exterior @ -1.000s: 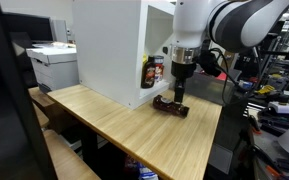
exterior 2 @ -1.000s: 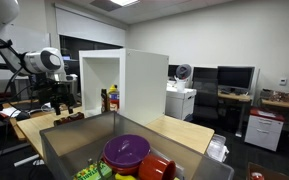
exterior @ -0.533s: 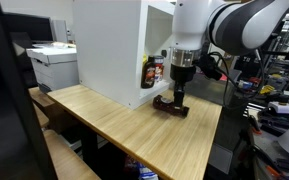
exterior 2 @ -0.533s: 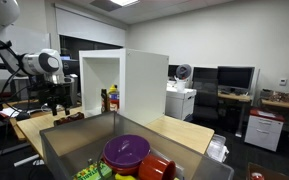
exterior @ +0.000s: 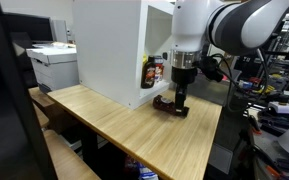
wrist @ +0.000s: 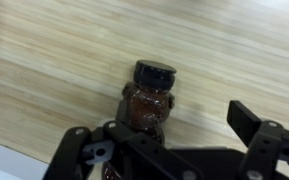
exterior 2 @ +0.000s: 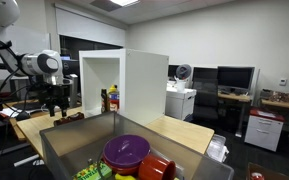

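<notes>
Wooden tabletop (exterior: pixel 104 115) beside the white cabinet (exterior: pixel 109 45): a brown bottle (wrist: pixel 149 100) lies on its side there, directly under the gripper (exterior: pixel 181 102). Its jaws stand spread wide. Nothing seems gripped yet; closing and lifting remain.

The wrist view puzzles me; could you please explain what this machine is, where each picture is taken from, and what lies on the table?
This is one robot arm with a two-fingered gripper. Two pictures come from cameras standing in the room; the third from a camera on the wrist, looking down past the gripper. On the wooden table a dark brown bottle with a black cap lies on its side, near a white cabinet holding another bottle. The gripper is open, low over the lying bottle; nothing is gripped.
</notes>
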Robot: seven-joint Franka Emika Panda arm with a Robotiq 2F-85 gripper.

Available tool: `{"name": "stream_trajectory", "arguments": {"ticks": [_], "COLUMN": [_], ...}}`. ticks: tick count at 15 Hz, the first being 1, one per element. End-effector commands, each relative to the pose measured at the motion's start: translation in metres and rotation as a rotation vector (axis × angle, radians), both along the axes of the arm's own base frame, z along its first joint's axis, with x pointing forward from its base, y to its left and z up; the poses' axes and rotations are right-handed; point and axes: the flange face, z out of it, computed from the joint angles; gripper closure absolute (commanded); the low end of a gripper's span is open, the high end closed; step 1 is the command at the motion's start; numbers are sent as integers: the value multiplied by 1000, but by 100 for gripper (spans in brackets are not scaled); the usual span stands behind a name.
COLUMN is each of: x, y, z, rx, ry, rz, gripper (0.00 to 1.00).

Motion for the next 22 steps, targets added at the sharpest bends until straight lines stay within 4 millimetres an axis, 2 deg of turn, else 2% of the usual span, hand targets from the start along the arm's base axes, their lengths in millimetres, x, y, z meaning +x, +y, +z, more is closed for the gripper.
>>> {"name": "stream_trajectory", "arguments": {"ticks": [1,11,15,20,22], "x": [-7,-17,-11,-4,-4], "y": [-9,-21,-33,-37,-36], "z": [-4,-26,-40,-50,-51], "rx": [-8,-31,-39,-35,-36], "ry": [30,85,94,100,105], "rz": [-55,-73,-92,-111,-114], "gripper": [0,0,0,0,5]}}
